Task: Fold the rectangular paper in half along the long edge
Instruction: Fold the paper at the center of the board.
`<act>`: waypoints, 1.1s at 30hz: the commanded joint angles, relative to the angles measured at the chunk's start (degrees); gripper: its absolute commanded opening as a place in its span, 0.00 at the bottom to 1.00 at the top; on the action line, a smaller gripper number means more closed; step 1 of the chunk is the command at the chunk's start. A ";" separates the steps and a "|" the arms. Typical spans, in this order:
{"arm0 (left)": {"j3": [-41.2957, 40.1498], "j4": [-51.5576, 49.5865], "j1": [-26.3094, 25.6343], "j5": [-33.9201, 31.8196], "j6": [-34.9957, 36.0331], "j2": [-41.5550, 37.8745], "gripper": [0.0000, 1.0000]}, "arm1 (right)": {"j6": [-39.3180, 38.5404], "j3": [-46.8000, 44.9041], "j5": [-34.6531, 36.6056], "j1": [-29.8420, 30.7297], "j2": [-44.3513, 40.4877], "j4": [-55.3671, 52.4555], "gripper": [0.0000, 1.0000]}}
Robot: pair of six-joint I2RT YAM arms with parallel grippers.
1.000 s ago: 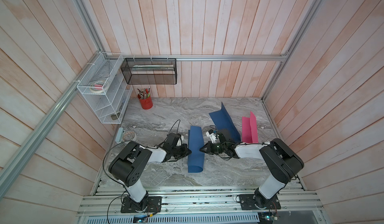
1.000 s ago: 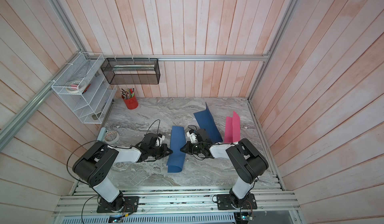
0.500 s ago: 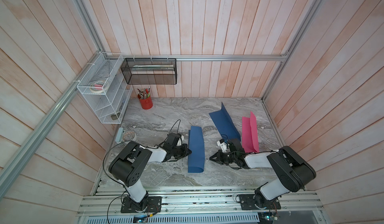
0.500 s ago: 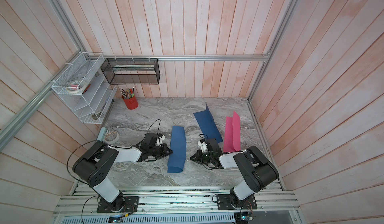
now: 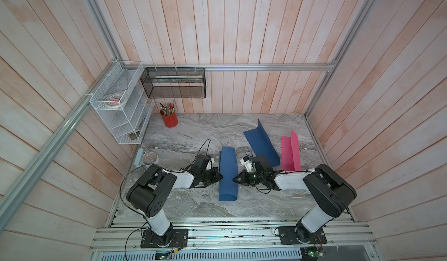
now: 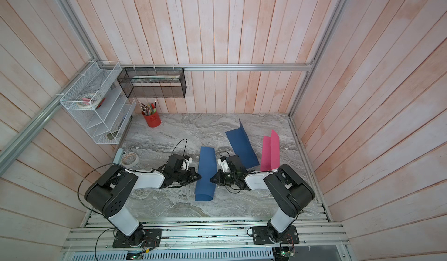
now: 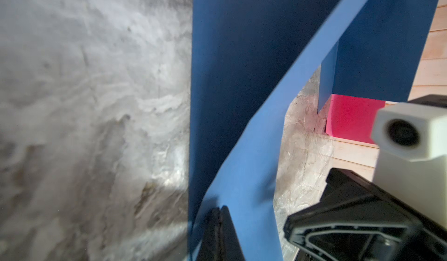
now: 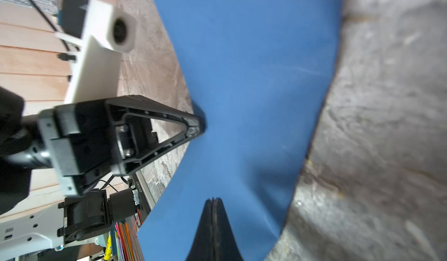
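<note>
The paper (image 5: 227,172) is a long blue strip lying front to back on the bench (image 5: 193,136), about mid-width and nearer the front edge than the back. It is doubled over along its length but not creased flat. At its front end the layers part in a rounded loop, and in the left wrist view the paler upper layer arches clear of the darker lower one.

The left gripper (image 5: 219,177) meets the strip's left long edge and the right gripper (image 5: 235,179) its right long edge, tips facing each other. Both have their jaws clenched together with the tips against the blue surface. I cannot tell whether any paper is nipped between them.

Toward the back right corner lie a second blue sheet (image 5: 261,142) and a pink sheet (image 5: 290,151), each with one half standing up.
</note>
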 commanded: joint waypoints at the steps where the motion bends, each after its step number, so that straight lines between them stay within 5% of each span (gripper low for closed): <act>1: -1.67 -9.97 -0.56 -4.21 1.74 3.23 0.00 | 1.99 -3.68 1.12 -0.40 1.31 1.97 0.00; 8: -1.68 -10.45 -0.50 -4.47 1.89 2.99 0.00 | 1.72 -12.66 1.90 -3.93 -4.53 0.37 0.00; 15: -1.79 -9.57 -0.56 -4.12 1.61 3.69 0.00 | -0.69 -7.53 1.81 -3.76 -9.84 -5.81 0.00; 23: -1.74 -9.38 -0.66 -4.03 1.43 4.04 0.00 | 0.97 -1.35 0.91 0.81 -4.57 -2.99 0.00; 33: -1.86 -9.94 -0.65 -4.29 1.71 3.63 0.00 | 3.03 -11.31 2.50 1.05 -6.58 -2.74 0.00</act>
